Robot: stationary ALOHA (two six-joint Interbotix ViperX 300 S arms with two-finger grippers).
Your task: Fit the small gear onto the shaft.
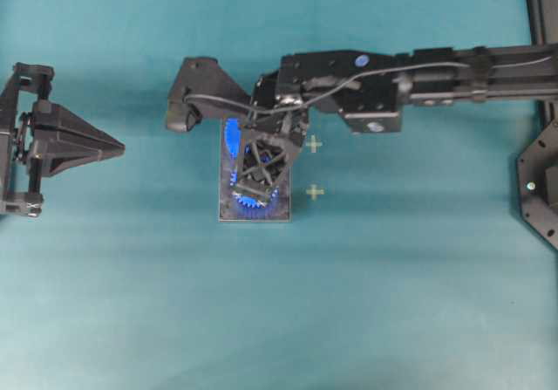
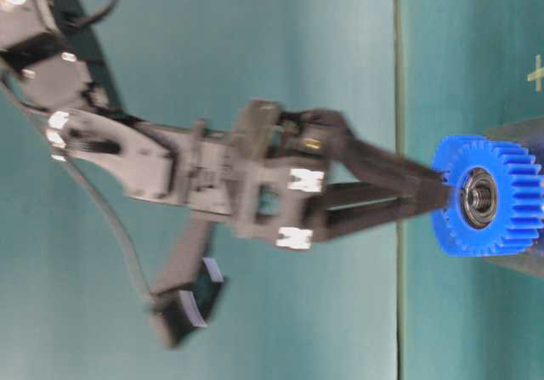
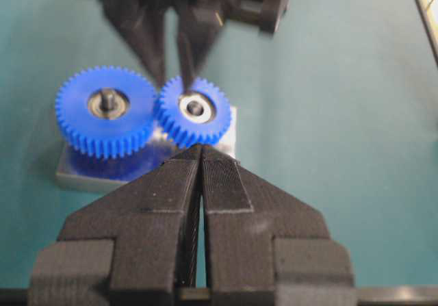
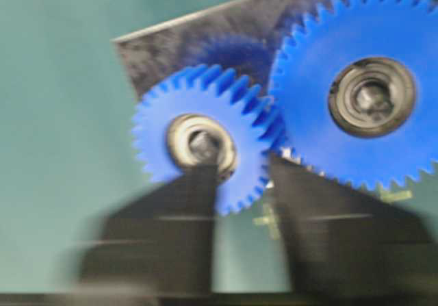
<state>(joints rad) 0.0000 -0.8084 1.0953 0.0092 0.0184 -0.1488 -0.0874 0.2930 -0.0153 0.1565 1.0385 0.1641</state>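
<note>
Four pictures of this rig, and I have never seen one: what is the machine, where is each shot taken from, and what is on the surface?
It is a robot with two arms on a teal table. One picture looks straight down, one looks along the table, and two come from cameras on the wrists. On the table lies a dark grey plate carrying two blue gears side by side, teeth meeting. The larger gear sits on its own peg. The right end effector is closing on the small gear over the plate, one finger across its hub, the other outside its rim. Whether it is fully down on the shaft cannot be told. The left end effector is shut, empty, and waits apart.
</note>
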